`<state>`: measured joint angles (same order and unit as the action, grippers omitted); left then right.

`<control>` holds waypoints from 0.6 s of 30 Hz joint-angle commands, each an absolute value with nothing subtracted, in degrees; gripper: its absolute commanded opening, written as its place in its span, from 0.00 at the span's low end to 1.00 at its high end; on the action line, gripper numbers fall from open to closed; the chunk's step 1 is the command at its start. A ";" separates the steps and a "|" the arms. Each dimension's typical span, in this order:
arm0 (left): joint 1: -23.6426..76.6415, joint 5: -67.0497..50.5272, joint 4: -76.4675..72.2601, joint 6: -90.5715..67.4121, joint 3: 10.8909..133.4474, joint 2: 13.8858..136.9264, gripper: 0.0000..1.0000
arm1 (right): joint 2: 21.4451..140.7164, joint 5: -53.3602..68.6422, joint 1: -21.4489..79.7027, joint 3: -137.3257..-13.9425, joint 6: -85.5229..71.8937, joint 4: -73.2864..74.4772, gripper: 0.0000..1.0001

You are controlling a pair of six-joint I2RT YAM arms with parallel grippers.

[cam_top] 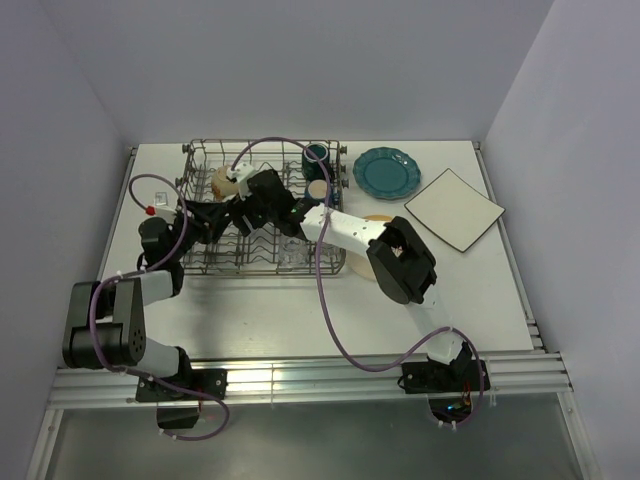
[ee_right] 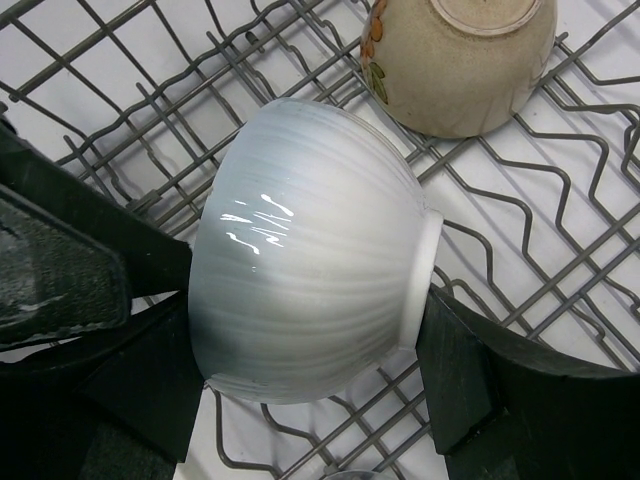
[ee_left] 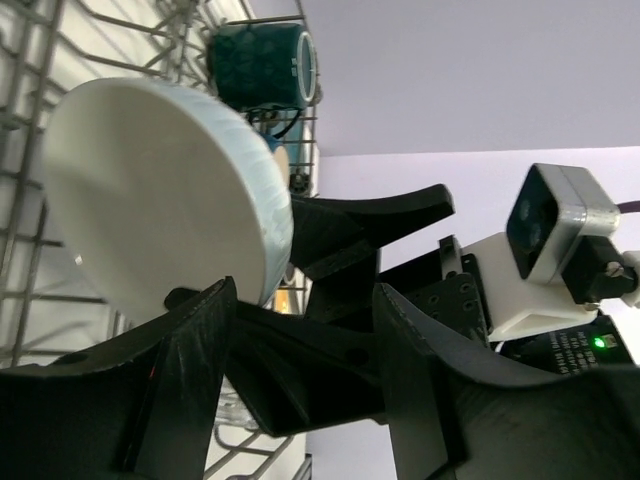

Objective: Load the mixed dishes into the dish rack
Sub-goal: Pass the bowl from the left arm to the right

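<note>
While your right gripper (ee_right: 300, 340) clamps the white bowl (ee_right: 300, 240) and the left gripper (ee_left: 305, 310) hangs released, seat it on edge between dish rack (cam_top: 200, 145) tines, 7 o'clock of the tan bowl (ee_right: 455, 60).

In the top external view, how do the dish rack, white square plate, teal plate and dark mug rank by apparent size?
Largest to smallest:
1. dish rack
2. white square plate
3. teal plate
4. dark mug
No two look alike in size.
</note>
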<state>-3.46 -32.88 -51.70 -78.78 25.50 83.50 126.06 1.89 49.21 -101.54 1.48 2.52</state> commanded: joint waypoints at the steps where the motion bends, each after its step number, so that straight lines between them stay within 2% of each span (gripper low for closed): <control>1: -3.43 -33.49 -43.36 -73.57 26.98 79.11 0.63 | 124.98 0.09 48.87 -101.87 2.37 -5.98 0.50; 9: -4.48 -28.75 -24.54 -64.09 30.23 70.86 0.68 | 126.03 -1.23 48.78 -102.92 3.34 -5.80 0.50; 18: -5.27 -17.85 -2.50 -52.67 36.29 58.47 0.73 | 128.05 -3.51 48.96 -105.20 6.94 -4.83 0.50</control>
